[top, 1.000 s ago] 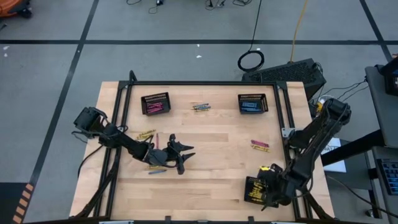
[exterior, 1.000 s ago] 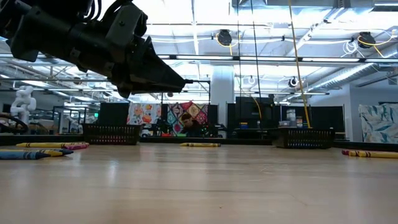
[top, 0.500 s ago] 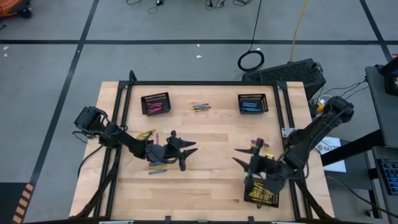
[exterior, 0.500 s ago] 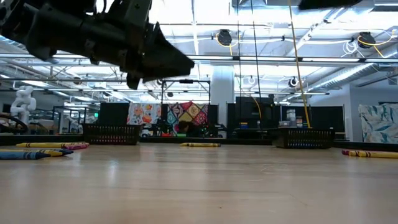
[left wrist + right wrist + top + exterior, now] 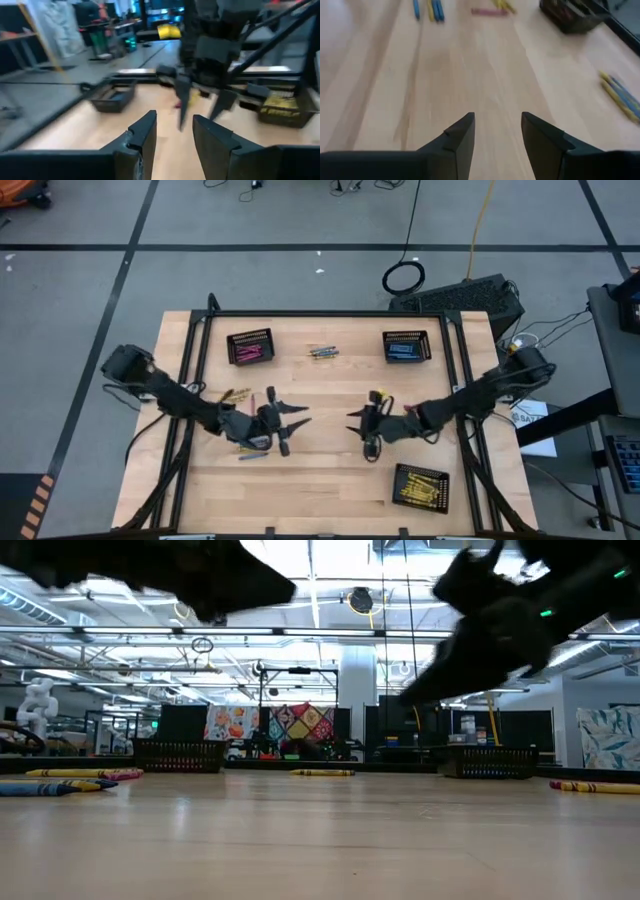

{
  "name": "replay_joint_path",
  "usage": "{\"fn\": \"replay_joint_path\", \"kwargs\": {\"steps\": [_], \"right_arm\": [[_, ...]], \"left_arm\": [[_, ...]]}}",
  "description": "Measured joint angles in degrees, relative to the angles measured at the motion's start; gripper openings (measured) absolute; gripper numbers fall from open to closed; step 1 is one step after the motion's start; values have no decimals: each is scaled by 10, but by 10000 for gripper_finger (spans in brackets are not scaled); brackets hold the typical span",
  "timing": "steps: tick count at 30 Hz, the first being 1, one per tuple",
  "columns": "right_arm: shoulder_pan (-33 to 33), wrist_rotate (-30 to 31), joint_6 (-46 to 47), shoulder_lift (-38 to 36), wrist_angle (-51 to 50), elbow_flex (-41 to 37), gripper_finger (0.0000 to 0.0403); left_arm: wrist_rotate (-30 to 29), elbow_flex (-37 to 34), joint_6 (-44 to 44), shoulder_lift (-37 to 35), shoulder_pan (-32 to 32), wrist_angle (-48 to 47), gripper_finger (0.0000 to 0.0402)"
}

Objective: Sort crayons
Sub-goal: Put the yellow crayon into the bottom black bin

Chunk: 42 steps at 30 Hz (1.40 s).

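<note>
Crayons lie in small groups on the wooden table: yellow ones and blue and yellow ones near my left arm, and a mixed group at the far middle. My left gripper hovers left of the table's middle, open and empty. My right gripper faces it from the right, also open and empty, above bare wood. In the right wrist view, blue and yellow crayons and a pink one lie far ahead of the fingers.
Three black mesh baskets stand on the table: one with pink crayons at the far left, one with blue at the far right, one with yellow at the near right. A black frame runs round the table.
My right gripper has swung from over the yellow basket at the near right toward the table's middle, rolling its wrist as it went; it now faces my left gripper. My left gripper has risen a little and rolled slightly, staying left of the middle.
</note>
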Motion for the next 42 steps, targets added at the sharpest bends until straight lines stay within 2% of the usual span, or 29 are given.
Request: {"fn": "replay_joint_path", "kwargs": {"steps": [2,5,8,11,14,17,21,24,33,39,42], "right_arm": [[-19,-16,-12,34,83,0,146],[-40,-61,-30,89,217,0,146],[-50,-116,-39,133,305,3,146],[-53,-145,-43,157,321,11,146],[-54,-146,-43,169,318,17,146],[-54,-146,-46,170,317,20,146],[-54,-145,-69,165,317,20,146],[-54,-145,-75,159,316,20,146],[-54,-145,-77,158,315,20,146],[-55,-145,-82,158,315,20,146],[-56,-145,-84,158,315,20,146]], "left_arm": [[-32,12,3,-54,-10,-94,132],[-61,51,-20,-126,-28,-297,132],[-83,109,-98,-162,-44,-511,132],[-89,168,-214,-166,-57,-696,132],[-70,205,-349,-160,-69,-862,132],[-15,215,-472,-159,-73,-997,132],[38,215,-634,-158,-74,-1138,132],[65,205,-694,-159,-74,-1180,132],[171,145,-737,-159,-44,-1191,140],[246,94,-737,-159,12,-1166,196],[262,73,-734,-159,44,-1165,226]]}}
